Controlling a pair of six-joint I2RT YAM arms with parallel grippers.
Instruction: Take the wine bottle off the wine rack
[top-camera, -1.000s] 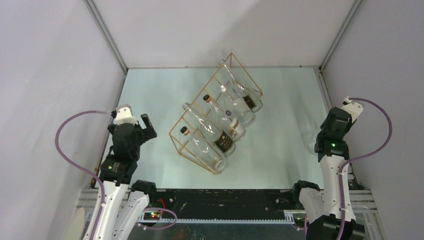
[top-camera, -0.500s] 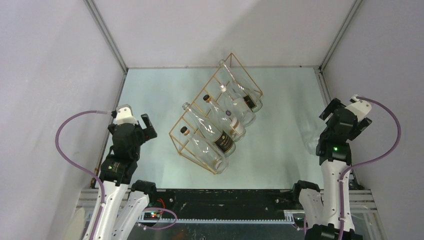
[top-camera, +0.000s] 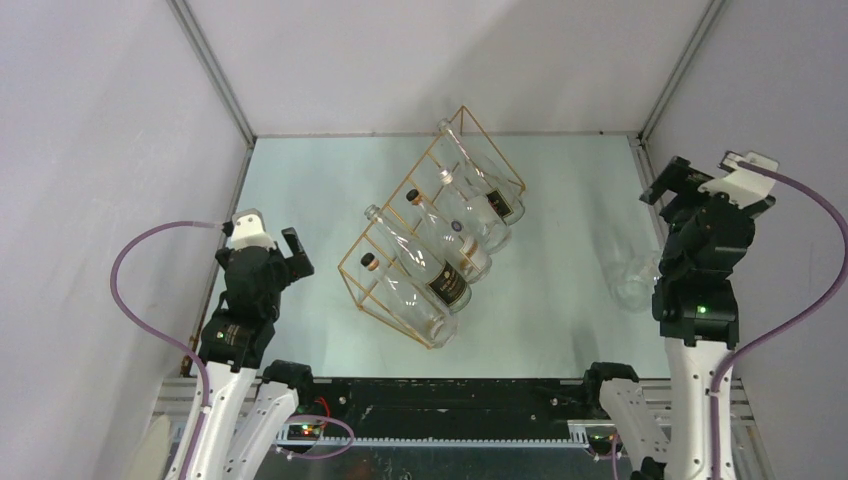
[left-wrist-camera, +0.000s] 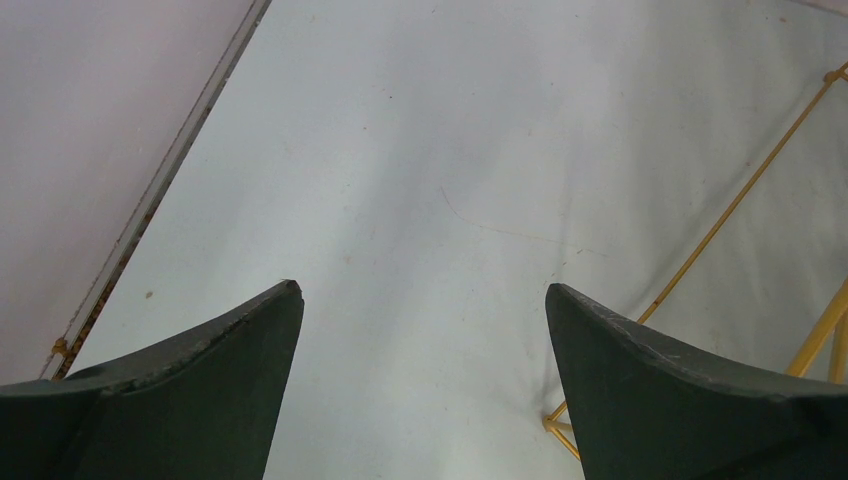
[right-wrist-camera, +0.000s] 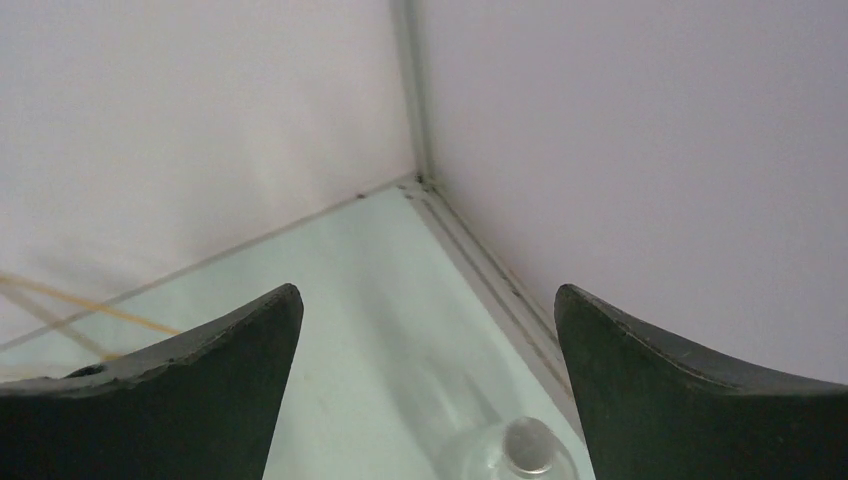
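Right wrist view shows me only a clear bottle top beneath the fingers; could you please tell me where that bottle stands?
Observer: The clear glass bottle stands on the table by the right wall, apart from the wine rack.
Operator: Does the rack hold any bottles?
Observer: Yes, several wine bottles lie side by side in it.
Operator: And the left gripper?
Observer: The left gripper is open, hovering over bare table left of the rack, holding nothing.
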